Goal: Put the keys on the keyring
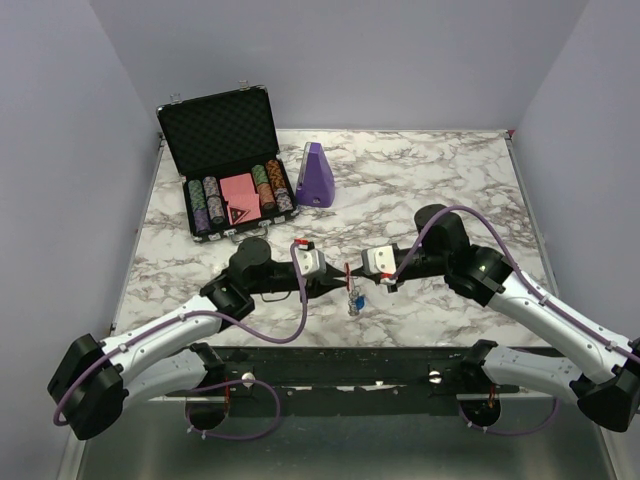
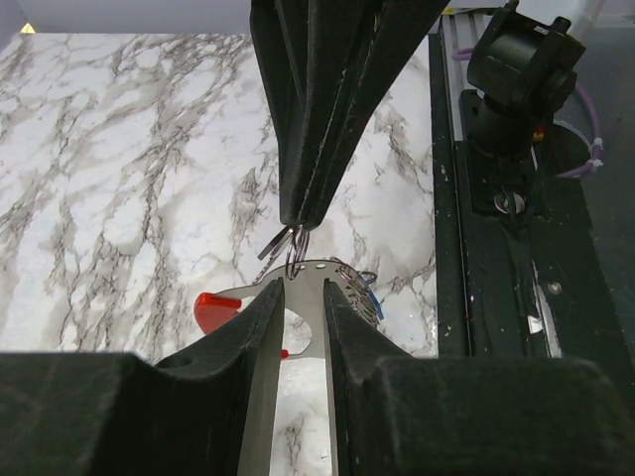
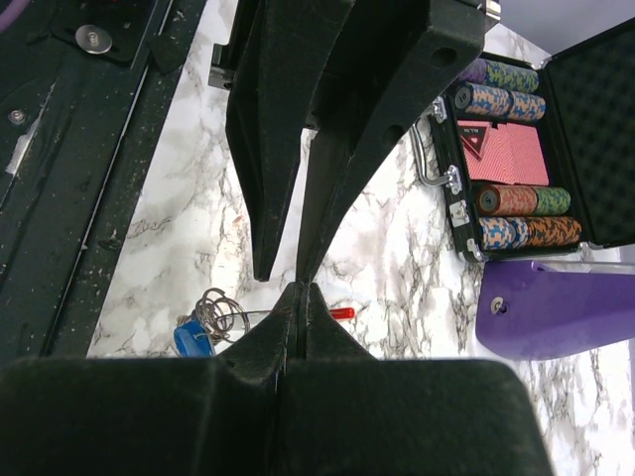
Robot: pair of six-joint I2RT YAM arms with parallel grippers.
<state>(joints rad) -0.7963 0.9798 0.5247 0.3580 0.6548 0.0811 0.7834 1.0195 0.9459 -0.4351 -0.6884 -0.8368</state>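
Part open at the keyring (image 2: 301, 329), left pincer (image 2: 303, 290) hides some of it; right pincer (image 2: 298, 222) pressed together, contents unclear.

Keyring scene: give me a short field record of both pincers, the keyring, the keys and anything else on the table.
left pincer: part open at the silvery part of the keyring
right pincer: shut, tips at a small wire loop; hold on it unclear
keys: bunch with a blue tag at the keyring's silvery end; whether threaded on, unclear
other items: open case of poker chips, purple object, both at the far side
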